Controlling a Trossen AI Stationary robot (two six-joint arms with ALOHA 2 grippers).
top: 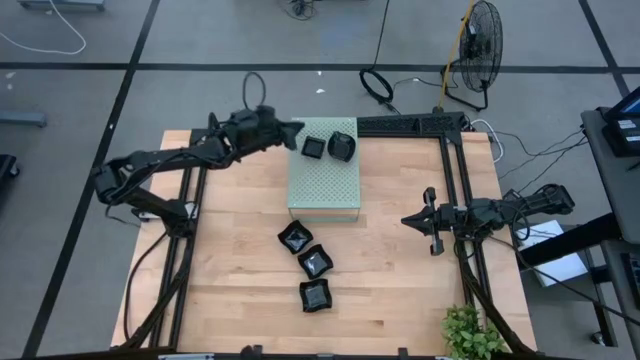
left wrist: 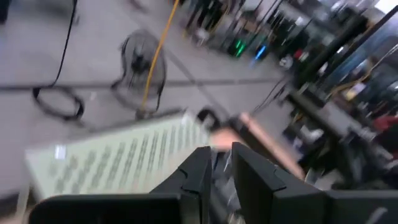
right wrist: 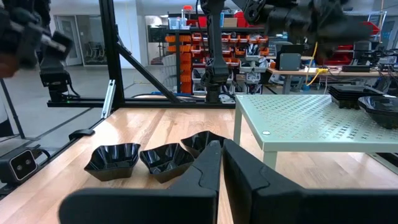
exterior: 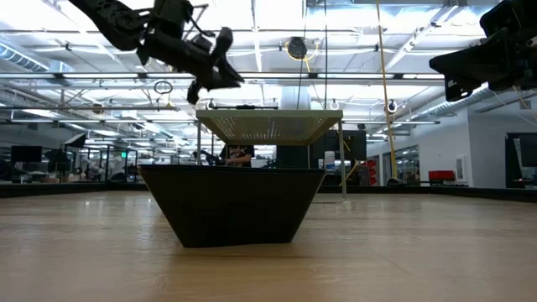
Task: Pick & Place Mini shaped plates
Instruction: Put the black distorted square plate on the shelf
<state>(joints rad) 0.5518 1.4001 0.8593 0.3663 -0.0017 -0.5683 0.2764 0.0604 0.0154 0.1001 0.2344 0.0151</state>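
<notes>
The pale green perforated box [top: 323, 175] stands on its legs at the middle of the table's far edge. Two mini shaped plates rest on its far end, one square [top: 314, 147] and one rounded [top: 342, 147]. Three more scalloped black plates [top: 294, 237] [top: 315, 262] [top: 315, 295] lie in a row on the table, on the near side of the box. My left gripper [top: 298, 129] hovers above the box's far left corner, open by a small gap, with nothing between its fingers [left wrist: 198, 165]. My right gripper [top: 406, 219] waits shut near the table's right edge.
Black frame rails run along the table's left side [top: 185, 250], right side [top: 462, 250] and far right corner [top: 410, 124]. A green plant [top: 468, 335] sits at the near right corner. Bare wood lies left and right of the plate row.
</notes>
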